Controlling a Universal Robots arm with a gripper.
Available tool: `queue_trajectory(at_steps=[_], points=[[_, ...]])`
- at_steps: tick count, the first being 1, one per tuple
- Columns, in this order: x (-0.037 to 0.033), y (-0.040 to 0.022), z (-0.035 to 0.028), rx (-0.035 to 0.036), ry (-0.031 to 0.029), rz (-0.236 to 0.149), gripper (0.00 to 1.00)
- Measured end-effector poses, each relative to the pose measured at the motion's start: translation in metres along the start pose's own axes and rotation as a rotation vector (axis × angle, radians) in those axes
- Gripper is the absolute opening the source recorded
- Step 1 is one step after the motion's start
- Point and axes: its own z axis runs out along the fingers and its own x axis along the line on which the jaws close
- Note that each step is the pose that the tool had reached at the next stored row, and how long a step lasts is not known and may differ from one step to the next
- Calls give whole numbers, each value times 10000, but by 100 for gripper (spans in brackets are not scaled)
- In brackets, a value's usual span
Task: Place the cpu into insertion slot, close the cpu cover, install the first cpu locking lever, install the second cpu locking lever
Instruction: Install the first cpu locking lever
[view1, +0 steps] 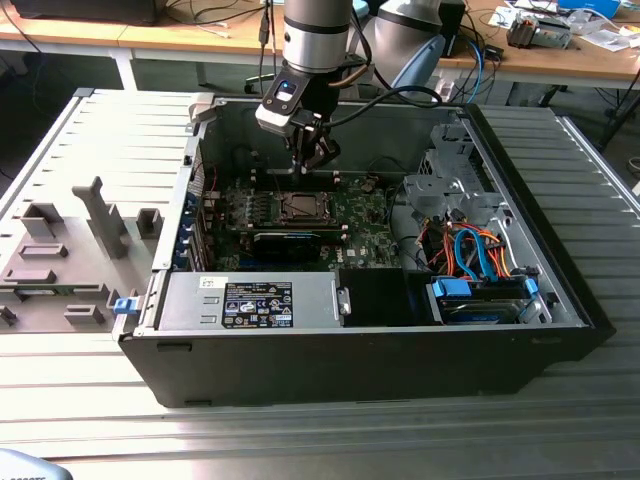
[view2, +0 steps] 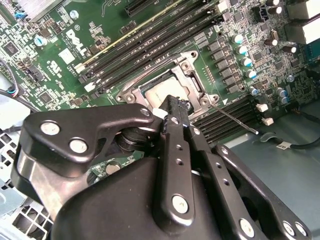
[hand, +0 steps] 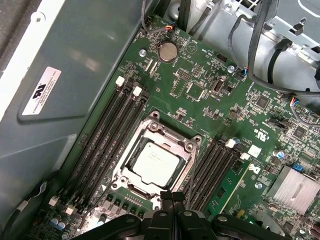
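Note:
The cpu (hand: 157, 164) lies flat in the insertion slot (hand: 121, 175) on the green motherboard, its pale metal face up. The silver cpu cover (hand: 191, 146) is folded down around it, and the chip shows through the window. In the second wrist view the cpu (view2: 159, 92) and cover (view2: 192, 75) sit just beyond my gripper (view2: 172, 109). A thin metal locking lever (view2: 235, 119) sticks out sideways from the socket corner, away from the frame. My gripper (hand: 173, 198) hovers over the socket's edge, fingers pressed together with nothing between them. In the exterior view the gripper (view1: 312, 158) hangs above the socket (view1: 298, 207).
Black memory slots (hand: 102, 145) run along both sides of the socket. The open computer case (view1: 350, 330) has tall metal walls, a drive cage (view1: 455, 185), and orange and blue cables (view1: 480, 250). A finned heatsink (hand: 295, 187) stands nearby. Grey fixtures (view1: 60, 250) lie beside the case.

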Motion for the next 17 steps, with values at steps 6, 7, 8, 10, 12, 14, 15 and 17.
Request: queue_trajectory(at_steps=[6, 7, 8, 10, 12, 14, 15, 17], points=[[0, 0, 3, 25, -43, 2, 11], [0, 0, 4, 30, -51, 2, 11], [0, 0, 4, 32, -54, 2, 11], [0, 0, 5, 36, -63, 3, 11], [0, 0, 5, 42, -71, 3, 11], [0, 0, 6, 44, -76, 3, 11], [0, 0, 6, 46, -79, 4, 11], [0, 0, 6, 51, -87, 4, 11]])
